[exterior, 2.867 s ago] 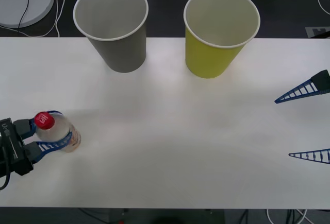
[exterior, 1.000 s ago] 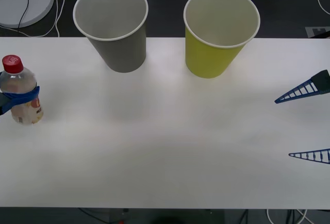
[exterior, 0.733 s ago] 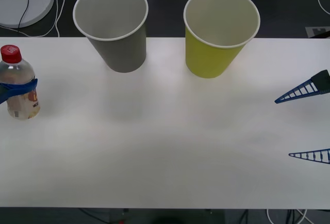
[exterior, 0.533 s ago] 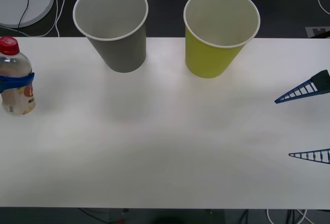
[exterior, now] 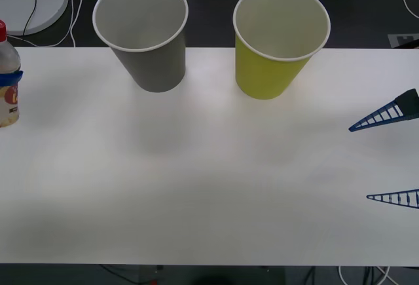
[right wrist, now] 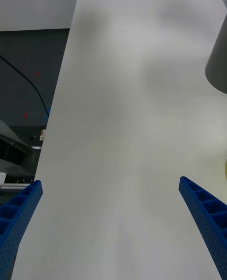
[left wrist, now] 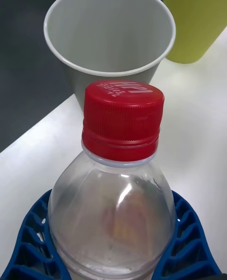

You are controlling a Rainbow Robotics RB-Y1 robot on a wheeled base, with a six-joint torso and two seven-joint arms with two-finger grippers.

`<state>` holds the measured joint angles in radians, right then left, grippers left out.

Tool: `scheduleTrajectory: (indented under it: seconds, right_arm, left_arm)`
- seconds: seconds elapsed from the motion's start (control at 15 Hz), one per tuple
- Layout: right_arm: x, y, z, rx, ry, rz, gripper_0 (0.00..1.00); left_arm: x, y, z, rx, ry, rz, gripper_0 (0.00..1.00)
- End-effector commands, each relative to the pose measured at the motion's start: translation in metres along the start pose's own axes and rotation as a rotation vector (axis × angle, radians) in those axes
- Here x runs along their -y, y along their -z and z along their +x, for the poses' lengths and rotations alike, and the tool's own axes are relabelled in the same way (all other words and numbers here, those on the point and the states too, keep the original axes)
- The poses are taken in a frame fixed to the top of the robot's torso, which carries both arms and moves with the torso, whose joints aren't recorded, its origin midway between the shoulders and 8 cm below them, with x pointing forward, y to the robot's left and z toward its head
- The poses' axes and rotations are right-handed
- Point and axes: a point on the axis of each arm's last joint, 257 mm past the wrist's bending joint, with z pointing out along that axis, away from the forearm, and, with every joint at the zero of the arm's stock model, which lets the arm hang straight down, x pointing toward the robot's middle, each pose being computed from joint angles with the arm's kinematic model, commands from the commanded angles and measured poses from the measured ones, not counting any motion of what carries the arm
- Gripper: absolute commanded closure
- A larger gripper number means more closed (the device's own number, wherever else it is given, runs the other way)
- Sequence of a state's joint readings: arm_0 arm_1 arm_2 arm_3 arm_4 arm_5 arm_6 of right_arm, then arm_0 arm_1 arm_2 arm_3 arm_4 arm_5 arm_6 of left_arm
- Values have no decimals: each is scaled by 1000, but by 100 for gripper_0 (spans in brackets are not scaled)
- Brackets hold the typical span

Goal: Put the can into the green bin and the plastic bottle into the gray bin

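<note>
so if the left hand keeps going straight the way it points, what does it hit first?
Probably the gray bin: it sits right ahead of the left hand, beyond the bottle it holds. Depth is unclear.

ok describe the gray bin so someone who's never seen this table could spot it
On the white table, look along the far edge, where two large tapered paper cups stand side by side. The gray bin is the cup on the robot's left; the green bin beside it matches in shape but is yellow-green.

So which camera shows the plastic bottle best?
The left wrist view: the plastic bottle is close, red cap up, held by the left tool. In the front view it sits cut off at the edge.
</note>
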<state>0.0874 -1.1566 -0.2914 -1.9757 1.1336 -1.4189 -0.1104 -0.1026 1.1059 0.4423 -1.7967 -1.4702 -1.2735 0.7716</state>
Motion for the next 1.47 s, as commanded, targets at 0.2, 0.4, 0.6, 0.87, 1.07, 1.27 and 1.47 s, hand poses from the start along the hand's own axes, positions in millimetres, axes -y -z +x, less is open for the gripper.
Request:
scheduleTrajectory:
  seconds: [0.2, 0.4, 0.6, 0.87, 1.07, 1.27, 1.47]
  right_arm:
    - [0, 0, 0, 0, 0, 0, 0]
    - [0, 0, 0, 0, 0, 0, 0]
    - [0, 0, 0, 0, 0, 0, 0]
    - [0, 0, 0, 0, 0, 0, 0]
    - [0, 0, 0, 0, 0, 0, 0]
    - [0, 0, 0, 0, 0, 0, 0]
    - [0, 0, 0, 0, 0, 0, 0]
  left_arm:
    - [-12, -6, -16, -67, -34, 41, 100]
    - [-20, -10, -28, -106, -52, 58, 100]
    - [-33, -16, -39, -164, -93, 35, 100]
    - [-48, -19, -62, -178, -84, 38, 100]
    - [-55, -30, -88, -184, -104, 46, 100]
    - [-49, -51, -121, -177, -140, 71, 100]
    - [-37, -73, -145, -176, -181, 85, 100]
